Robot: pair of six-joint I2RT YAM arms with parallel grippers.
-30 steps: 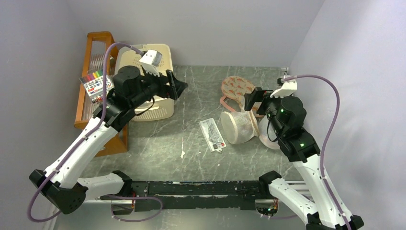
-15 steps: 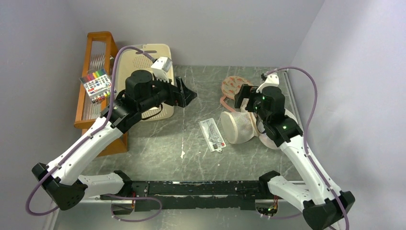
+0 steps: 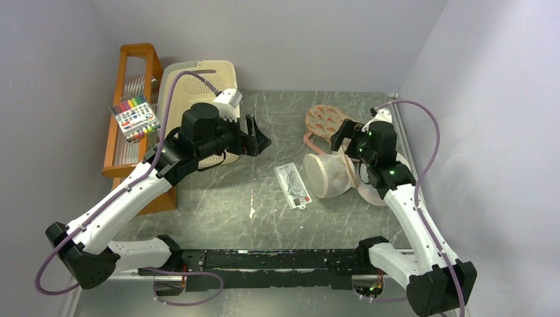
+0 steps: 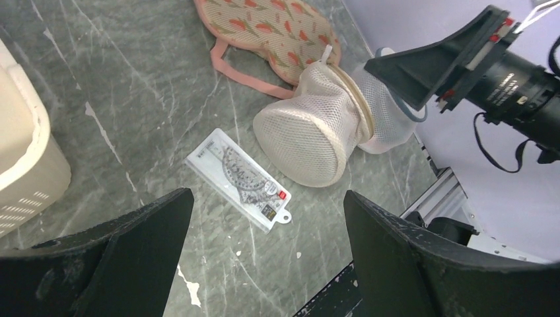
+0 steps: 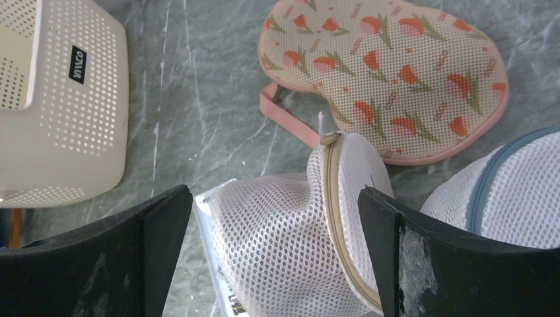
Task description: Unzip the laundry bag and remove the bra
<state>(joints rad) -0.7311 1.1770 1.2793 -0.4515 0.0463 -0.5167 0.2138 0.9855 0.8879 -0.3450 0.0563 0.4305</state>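
The laundry bag (image 3: 328,176) is a cream-beige mesh bag lying on its side right of centre, with a beige zip rim (image 5: 335,211) and a zip pull (image 5: 328,138) at its far end. It also shows in the left wrist view (image 4: 310,129). The zip looks closed. The bra is hidden. My right gripper (image 3: 345,140) is open and empty, hovering just above the bag's far end, with the bag between its fingers in the right wrist view (image 5: 274,257). My left gripper (image 3: 259,135) is open and empty, up in the air left of the bag (image 4: 264,264).
A whiter mesh bag with a blue rim (image 5: 508,198) touches the laundry bag's right side. A floral padded piece with pink trim (image 3: 327,121) lies behind it. A clear packet with a protractor (image 3: 293,185) lies to its left. A cream basket (image 3: 198,112), a wooden rack (image 3: 122,142) and a marker pack (image 3: 134,117) stand at the left.
My left gripper has swung right and a little nearer, toward the table's middle. My right wrist has turned and drawn in over the bag's far end. Both stay open.
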